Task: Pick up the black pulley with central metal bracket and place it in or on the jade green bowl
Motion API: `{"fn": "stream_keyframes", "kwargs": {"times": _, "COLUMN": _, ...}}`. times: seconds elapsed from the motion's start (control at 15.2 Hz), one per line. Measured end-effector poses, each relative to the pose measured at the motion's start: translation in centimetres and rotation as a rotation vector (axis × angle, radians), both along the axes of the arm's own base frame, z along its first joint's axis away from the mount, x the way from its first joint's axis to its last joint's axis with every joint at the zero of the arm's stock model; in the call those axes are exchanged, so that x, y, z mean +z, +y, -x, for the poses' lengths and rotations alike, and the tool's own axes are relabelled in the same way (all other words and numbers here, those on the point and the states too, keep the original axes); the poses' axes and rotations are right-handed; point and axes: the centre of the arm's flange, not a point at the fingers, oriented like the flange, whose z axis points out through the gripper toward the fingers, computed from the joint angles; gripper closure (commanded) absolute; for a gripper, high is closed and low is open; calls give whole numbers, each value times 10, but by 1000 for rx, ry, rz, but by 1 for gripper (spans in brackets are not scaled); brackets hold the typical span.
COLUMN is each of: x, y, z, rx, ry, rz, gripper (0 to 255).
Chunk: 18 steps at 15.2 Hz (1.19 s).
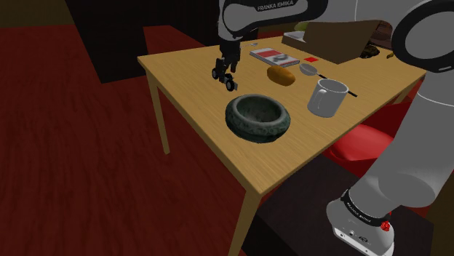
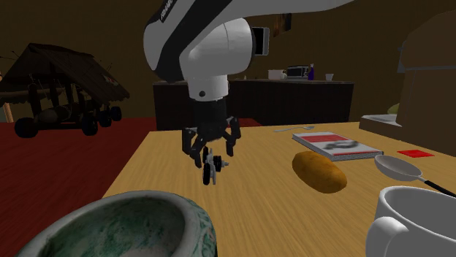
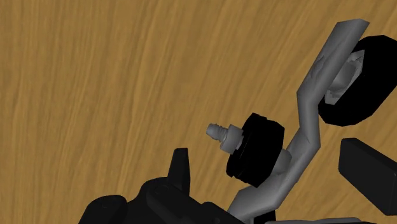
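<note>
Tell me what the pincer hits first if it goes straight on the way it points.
The pincer points straight down, open above the black pulley. Below lies the pulley on the table, so the pincer would probably touch the pulley first. The green bowl sits to the side, out of that line.

Arm point(image 1: 418, 124) extended, wrist vertical. Gripper point(image 1: 225, 70) points straight down, fingers open above the black pulley point(image 1: 230, 84), which rests on the table just beneath the fingertips.

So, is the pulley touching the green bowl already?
Apart. In the shoulder view, bare table shows between the pulley and the bowl.
</note>
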Motion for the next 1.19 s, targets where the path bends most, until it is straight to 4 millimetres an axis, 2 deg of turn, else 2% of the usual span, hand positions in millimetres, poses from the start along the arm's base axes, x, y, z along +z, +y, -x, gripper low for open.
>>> {"fn": "stream_keyframes", "kwargs": {"times": 0.33, "x": -3, "y": 0, "z": 0, "rx": 0, "ry": 0, "rz": 0, "gripper": 0}}
{"fn": "stream_keyframes", "kwargs": {"times": 0.4, "x": -3, "y": 0, "z": 0, "rx": 0, "ry": 0, "rz": 0, "gripper": 255}}
{"fn": "stream_keyframes", "kwargs": {"times": 1.06, "x": -3, "y": 0, "z": 0, "rx": 0, "ry": 0, "rz": 0, "gripper": 255}}
{"fn": "stream_keyframes", "kwargs": {"times": 1.19, "x": 3, "y": 0, "z": 0, "rx": 0, "ry": 0, "rz": 0, "gripper": 255}}
